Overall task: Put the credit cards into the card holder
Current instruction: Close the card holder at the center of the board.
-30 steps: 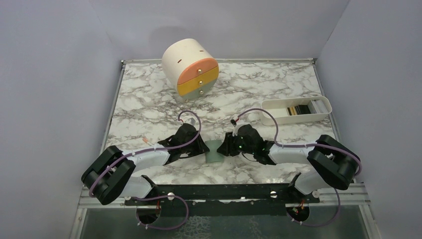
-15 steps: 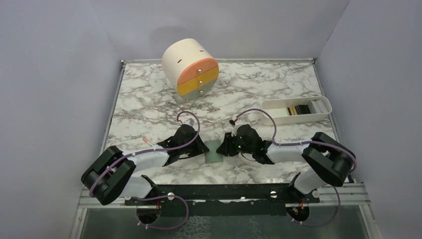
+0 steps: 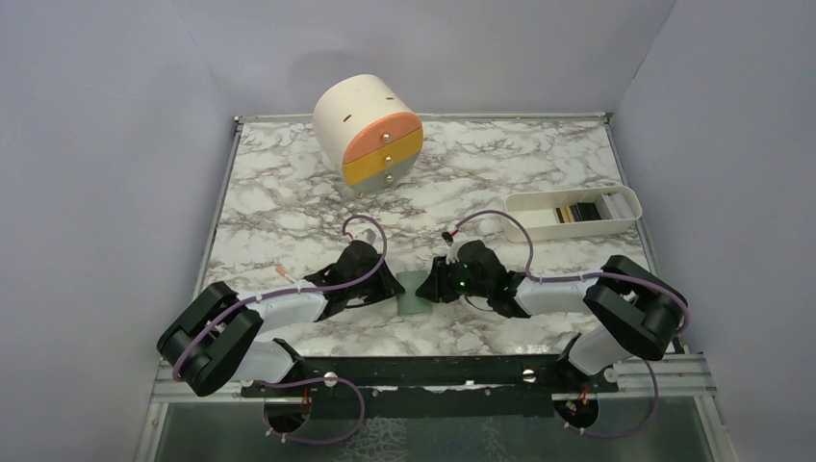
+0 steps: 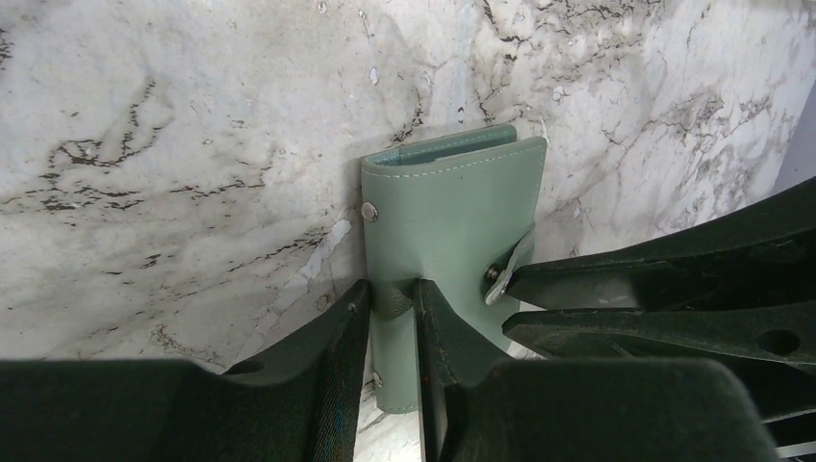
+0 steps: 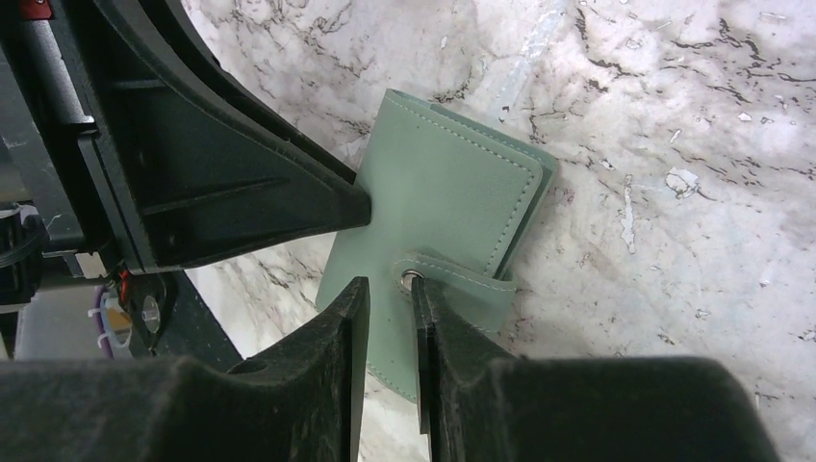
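Marble-print table (image 3: 289, 207), top view: the wallet (image 3: 415, 294) lies near the front edge, midway between the two arms. The left gripper (image 3: 397, 287) meets it from the left and the right gripper (image 3: 431, 287) from the right, both touching it. Jaw state is not readable from up here. The cards (image 3: 575, 211) sit in the white tray (image 3: 521, 202) at the right, well apart from the wallet. A cream drawer tub (image 3: 370, 135) stands at the far edge.

Left wrist view: the wallet (image 4: 447, 217) is folded, flat on the marble. The left gripper (image 4: 392, 300) is nipped onto its near edge, with a ridge of green leather squeezed between the narrow jaws. A snap stud sits on the wallet's face just beyond the left finger. The right gripper (image 4: 510, 300) enters from the right, its tips at the strap (image 4: 508, 262).

Right wrist view: the wallet (image 5: 438, 178) lies tilted across the frame. The right gripper (image 5: 388, 294) is closed to a thin gap on the wallet's edge, green showing between the jaws. The strap (image 5: 462, 281) ends right there, its snap at the gap. The left gripper (image 5: 356, 204) presses in from the left side, its tip against the wallet.
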### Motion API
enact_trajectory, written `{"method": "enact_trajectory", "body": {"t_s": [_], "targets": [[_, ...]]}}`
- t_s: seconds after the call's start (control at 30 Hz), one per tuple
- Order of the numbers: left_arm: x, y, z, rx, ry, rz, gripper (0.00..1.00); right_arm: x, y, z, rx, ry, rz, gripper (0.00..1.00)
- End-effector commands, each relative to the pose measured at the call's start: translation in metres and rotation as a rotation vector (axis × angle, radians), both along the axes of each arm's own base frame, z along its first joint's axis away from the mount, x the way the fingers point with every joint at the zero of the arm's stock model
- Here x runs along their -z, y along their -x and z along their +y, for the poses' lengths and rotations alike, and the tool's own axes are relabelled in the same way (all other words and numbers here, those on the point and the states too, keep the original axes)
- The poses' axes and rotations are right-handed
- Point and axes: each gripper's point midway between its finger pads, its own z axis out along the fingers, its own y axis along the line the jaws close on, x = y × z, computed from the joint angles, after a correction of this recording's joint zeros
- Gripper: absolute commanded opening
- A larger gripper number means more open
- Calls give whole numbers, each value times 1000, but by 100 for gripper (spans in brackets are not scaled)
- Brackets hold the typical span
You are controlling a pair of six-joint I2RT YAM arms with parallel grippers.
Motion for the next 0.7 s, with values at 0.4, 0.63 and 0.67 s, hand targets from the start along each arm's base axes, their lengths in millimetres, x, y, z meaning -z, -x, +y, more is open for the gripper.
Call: {"method": "enact_trajectory", "body": {"t_s": [0.4, 0.63, 0.67], "targets": [[5, 15, -1, 24, 26, 53, 25, 5, -20, -8, 42, 139, -66, 20], [4, 14, -1, 22, 29, 46, 25, 19, -11, -14, 22, 170, -33, 17], [4, 14, -1, 22, 29, 47, 25, 19, -10, -14, 17, 164, -30, 16]]}}
